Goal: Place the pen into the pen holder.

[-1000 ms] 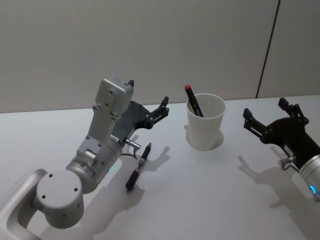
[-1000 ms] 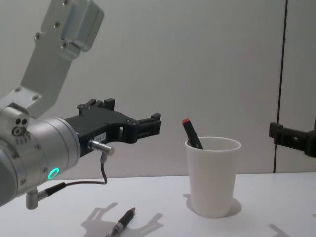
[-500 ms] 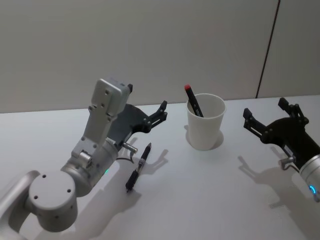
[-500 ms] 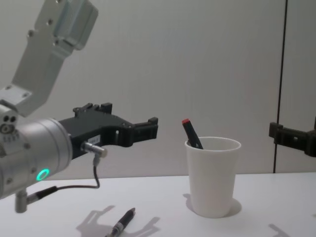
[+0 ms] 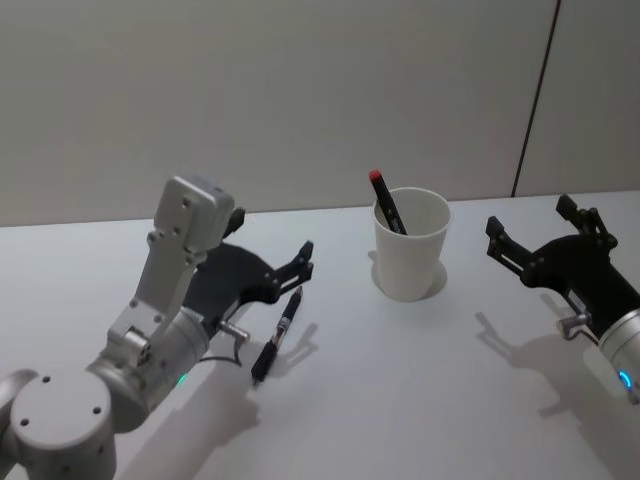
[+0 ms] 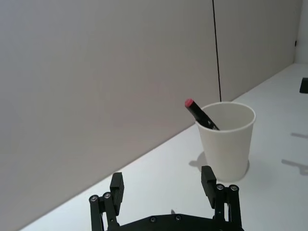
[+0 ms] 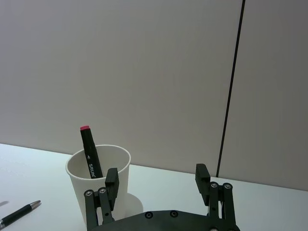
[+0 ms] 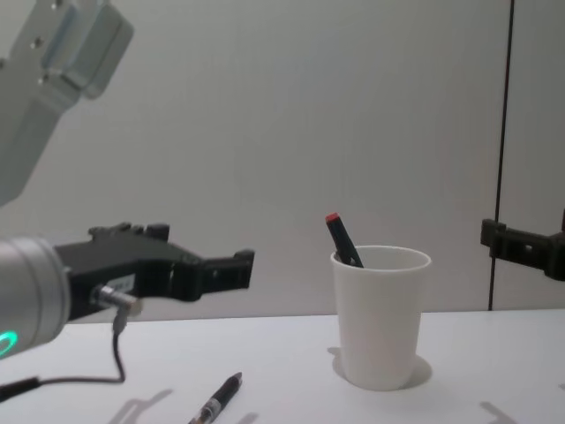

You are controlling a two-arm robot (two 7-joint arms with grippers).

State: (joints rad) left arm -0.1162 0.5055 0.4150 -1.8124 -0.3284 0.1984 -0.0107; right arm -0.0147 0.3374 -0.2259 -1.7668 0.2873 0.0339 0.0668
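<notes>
Left gripper (image 5: 301, 263) hovers by pen (image 5: 277, 335); pen holder (image 5: 410, 268) apart

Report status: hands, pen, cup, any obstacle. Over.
Left hand open above pen, nothing gripped. Right hand open, idle right of pen holder. Pen flat on table. Red-capped marker stands in holder.
</notes>
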